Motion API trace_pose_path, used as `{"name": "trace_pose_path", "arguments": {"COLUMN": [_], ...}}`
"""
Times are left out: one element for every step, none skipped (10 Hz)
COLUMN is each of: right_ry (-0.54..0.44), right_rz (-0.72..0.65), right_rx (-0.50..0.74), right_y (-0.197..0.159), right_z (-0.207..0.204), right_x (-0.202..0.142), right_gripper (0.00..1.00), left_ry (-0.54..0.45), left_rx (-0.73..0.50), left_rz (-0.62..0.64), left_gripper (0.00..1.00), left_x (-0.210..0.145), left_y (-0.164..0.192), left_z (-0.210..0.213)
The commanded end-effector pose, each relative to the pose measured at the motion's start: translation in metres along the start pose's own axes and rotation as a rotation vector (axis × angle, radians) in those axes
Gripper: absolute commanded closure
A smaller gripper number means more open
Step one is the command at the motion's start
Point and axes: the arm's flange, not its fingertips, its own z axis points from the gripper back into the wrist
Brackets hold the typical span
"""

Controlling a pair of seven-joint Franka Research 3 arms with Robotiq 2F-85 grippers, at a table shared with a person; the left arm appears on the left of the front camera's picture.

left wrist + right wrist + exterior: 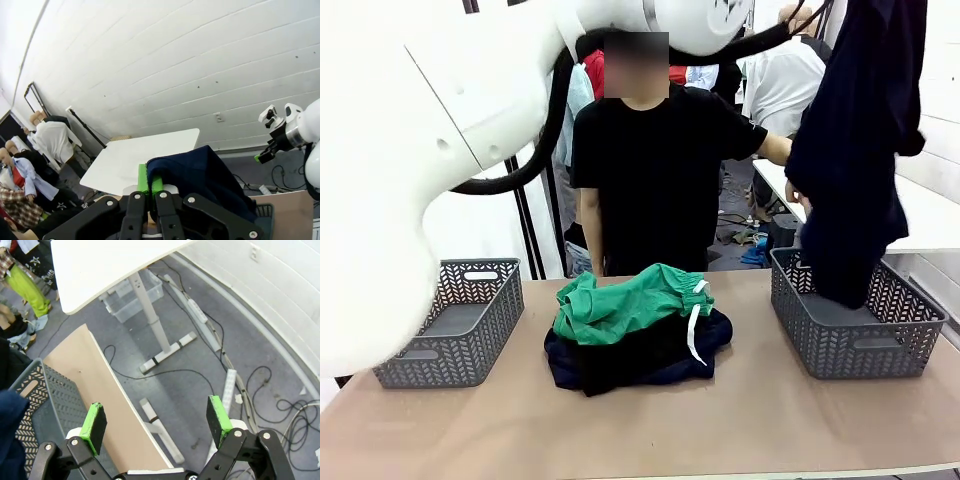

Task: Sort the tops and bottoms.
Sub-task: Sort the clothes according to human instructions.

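Observation:
The bright green bottoms (630, 300), with a white drawstring, lie on top of a dark pile of clothes (640, 360) at the table's middle. My left arm (420, 150) reaches across the top of the front view. A dark navy garment (855, 150) hangs from above over the right grey basket (850, 340), and its lower end dips into it. In the left wrist view my left gripper (150, 185) is shut on this navy garment (200, 175). My right gripper (157, 422) stands open with nothing between its fingers, off the table's right edge.
A second grey basket (455, 325) sits at the table's left. A person in a black shirt (655, 170) stands at the far side, one hand (795, 195) beside the hanging garment. The right wrist view shows the basket's corner (45, 395), the floor and cables.

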Motion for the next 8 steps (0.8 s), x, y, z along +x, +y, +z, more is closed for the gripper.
{"name": "trace_pose_path", "arguments": {"right_ry": [0.005, 0.005, 0.005, 0.005, 0.005, 0.005, 0.005, 0.005], "right_rz": [-0.007, -0.007, -0.007, -0.007, -0.007, -0.007, -0.007, -0.007], "right_rx": [-0.002, -0.002, -0.002, -0.002, -0.002, -0.002, -0.002, -0.002], "right_y": [0.002, 0.002, 0.002, 0.002, 0.002, 0.002, 0.002, 0.002], "right_z": [0.0, 0.0, 0.0, 0.0, 0.0, 0.0, 0.0, 0.0], "right_x": [0.0, 0.0, 0.0, 0.0, 0.0, 0.0, 0.0, 0.0], "right_gripper": [0.0, 0.0, 0.0, 0.0, 0.0, 0.0, 0.0, 0.0], "left_ry": [-0.019, 0.013, 0.015, 0.031, 0.068, 0.11, 0.168, 0.219], "left_rx": [0.018, -0.009, -0.001, -0.031, -0.029, -0.026, -0.049, -0.071], "left_rz": [0.136, 0.184, 0.209, 0.229, 0.267, 0.29, 0.298, 0.318], "left_gripper": [1.0, 1.0, 1.0, 1.0, 1.0, 1.0, 1.0, 1.0], "left_x": [-0.057, -0.091, -0.119, -0.141, -0.159, -0.173, -0.189, -0.199], "left_y": [0.011, 0.002, -0.011, -0.034, -0.054, -0.068, -0.085, -0.097], "left_z": [-0.08, -0.11, -0.13, -0.146, -0.156, -0.158, -0.158, -0.156]}}
